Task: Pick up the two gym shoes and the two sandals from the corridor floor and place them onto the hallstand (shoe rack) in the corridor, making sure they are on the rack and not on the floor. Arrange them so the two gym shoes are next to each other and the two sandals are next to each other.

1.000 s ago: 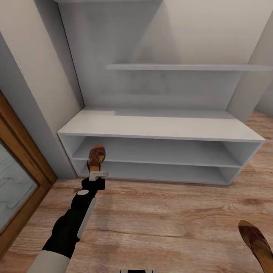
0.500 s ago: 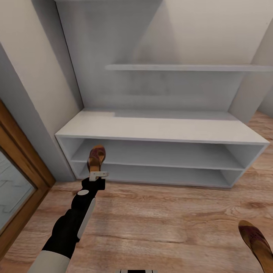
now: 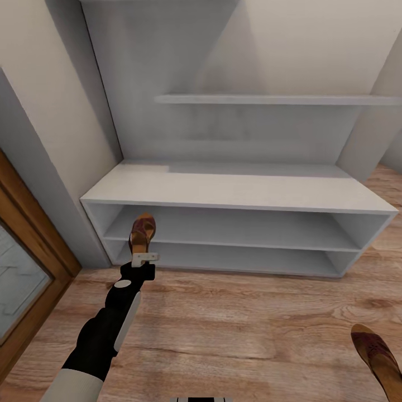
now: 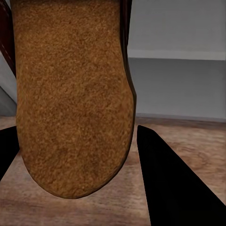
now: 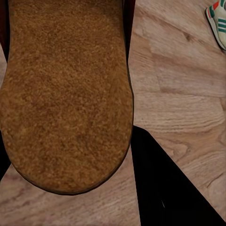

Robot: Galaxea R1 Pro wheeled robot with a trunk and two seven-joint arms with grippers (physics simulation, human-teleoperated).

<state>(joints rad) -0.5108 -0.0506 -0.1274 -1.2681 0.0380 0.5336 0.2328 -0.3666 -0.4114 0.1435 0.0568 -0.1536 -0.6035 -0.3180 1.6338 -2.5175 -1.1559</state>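
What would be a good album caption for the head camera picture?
Left gripper carries one brown sandal toward the empty white shoe rack; a second sandal is held in the right gripper at lower right.

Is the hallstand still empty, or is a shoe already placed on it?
Empty, as far as visible: the hallstand's top and both shelf tiers are bare. One sandal is in the left gripper, in front of the shelves, not resting on them.

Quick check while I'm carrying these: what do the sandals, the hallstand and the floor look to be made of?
Sandals: brown leather-like upper; the footbed looks like matte, grainy suede, going by its nap. Hallstand: smooth matte white panels, probably painted or laminated board. Corridor floor: light brown planks with visible grain and knots, wood or wood-look laminate.
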